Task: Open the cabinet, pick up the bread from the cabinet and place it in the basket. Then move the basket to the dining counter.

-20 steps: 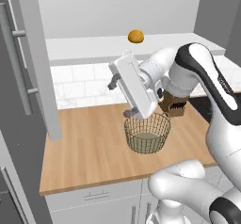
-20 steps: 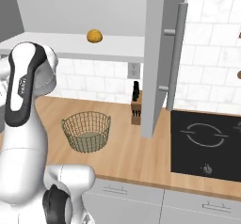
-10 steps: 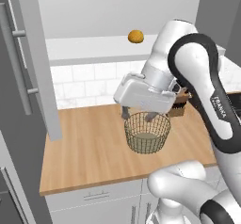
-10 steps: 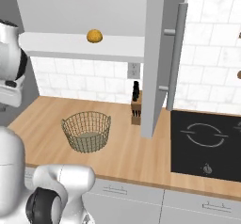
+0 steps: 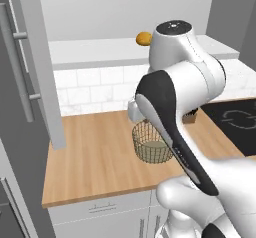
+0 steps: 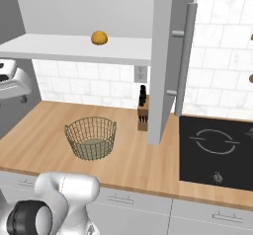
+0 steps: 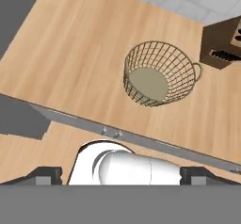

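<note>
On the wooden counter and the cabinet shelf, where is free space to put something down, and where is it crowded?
The wooden counter is bare left of the basket, and along its front edge. The shelf is bare on both sides of the bread. It is tighter between the basket, the knife block and the open cabinet door.

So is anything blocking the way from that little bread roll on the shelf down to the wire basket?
Nothing visible. The cabinet doors stand open, the bread sits alone on the shelf, and the basket lies empty on the counter below, slightly left.
</note>
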